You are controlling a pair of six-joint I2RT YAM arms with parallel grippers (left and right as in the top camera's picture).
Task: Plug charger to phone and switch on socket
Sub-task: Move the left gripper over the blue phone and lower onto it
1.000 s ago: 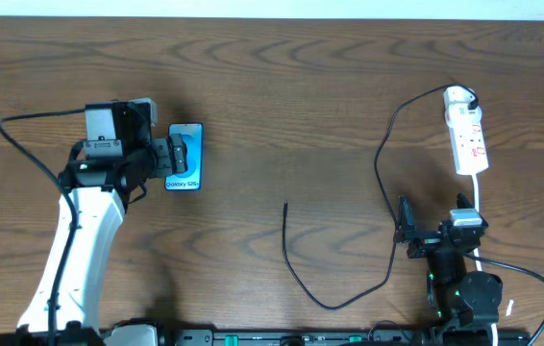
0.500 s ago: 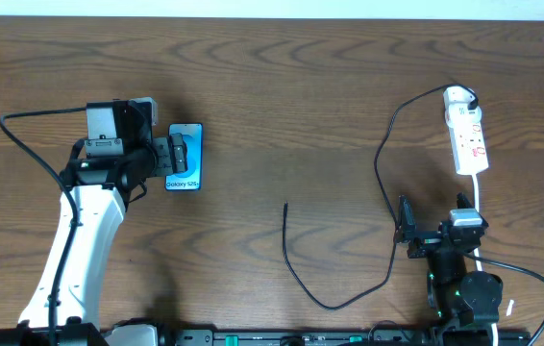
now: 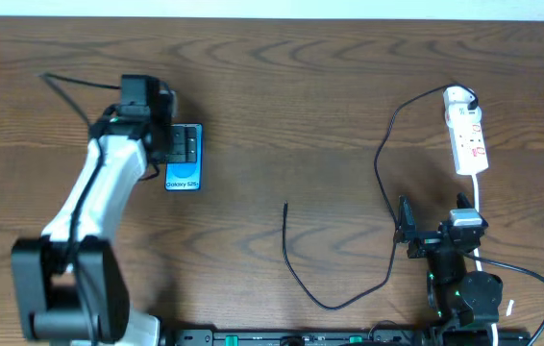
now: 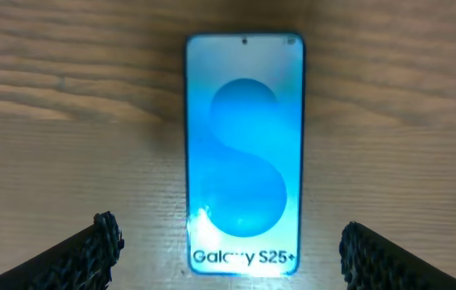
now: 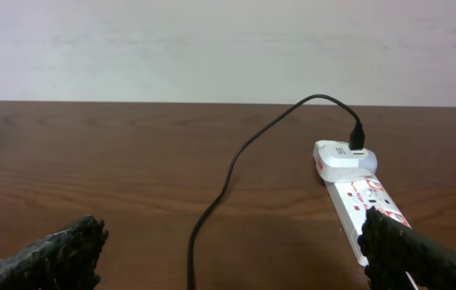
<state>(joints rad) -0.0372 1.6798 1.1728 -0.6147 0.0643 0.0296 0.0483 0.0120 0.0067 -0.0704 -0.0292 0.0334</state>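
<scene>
The phone (image 3: 184, 177) lies flat on the left of the wooden table, its blue screen lit. In the left wrist view the phone (image 4: 244, 137) fills the middle, text end nearest the fingers. My left gripper (image 3: 182, 144) hovers over the phone's far half, open and empty; its fingertips (image 4: 232, 238) sit wide on either side of the phone. The charger cable (image 3: 296, 272) curls across the middle with its free tip (image 3: 285, 205) lying loose. It runs to the socket (image 3: 468, 135) at the far right. My right gripper (image 3: 405, 231) is open and empty, and the cable (image 5: 212, 201) runs past below its left finger.
The socket (image 5: 365, 197) has a white plug adapter (image 5: 342, 155) at its far end with the black cable entering it. A white lead (image 3: 479, 207) runs from the socket toward the right arm's base. A pale wall stands behind the table's far edge.
My left arm has swung and its wrist has turned, so the gripper now reaches the phone from the far left side. The phone, cable and right arm have not moved.
</scene>
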